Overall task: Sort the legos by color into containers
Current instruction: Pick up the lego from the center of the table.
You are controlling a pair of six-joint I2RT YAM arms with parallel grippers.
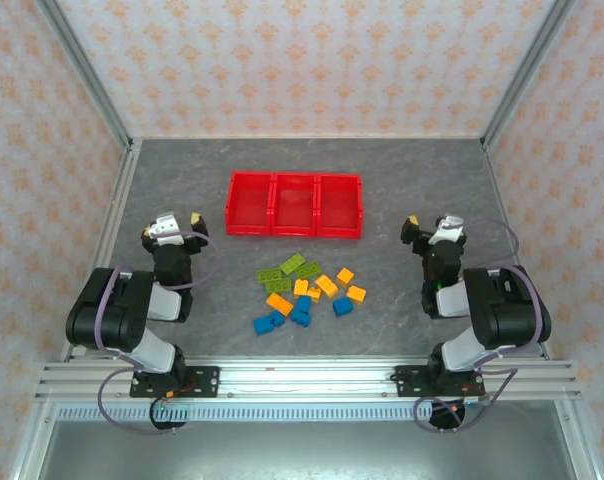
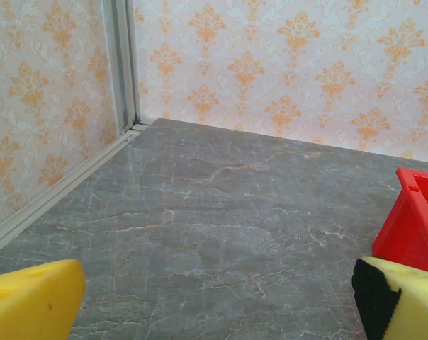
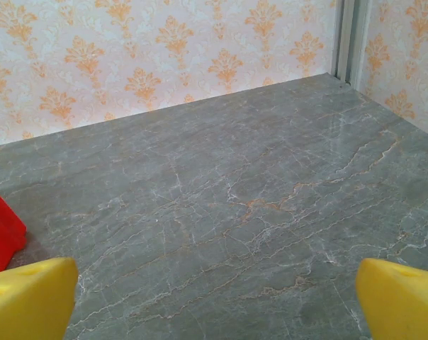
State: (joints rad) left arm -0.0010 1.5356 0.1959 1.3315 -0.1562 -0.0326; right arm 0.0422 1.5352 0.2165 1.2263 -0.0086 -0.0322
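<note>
The legos lie loose on the grey table between the arms: lime green ones (image 1: 285, 270) at the back left of the pile, orange-yellow ones (image 1: 328, 285) in the middle and right, blue ones (image 1: 300, 315) at the front. The containers (image 1: 294, 234) are three joined red bins behind the pile, all bare inside. My left gripper (image 1: 172, 224) hovers left of the tray, open, its yellow pads (image 2: 33, 301) wide apart over bare table. My right gripper (image 1: 431, 224) hovers right of the tray, open, with nothing between its pads (image 3: 30, 297).
A corner of the red tray (image 2: 416, 219) shows at the right of the left wrist view, and another tray corner (image 3: 1, 234) at the left of the right wrist view. Patterned walls with metal posts (image 2: 122, 64) enclose the table on three sides.
</note>
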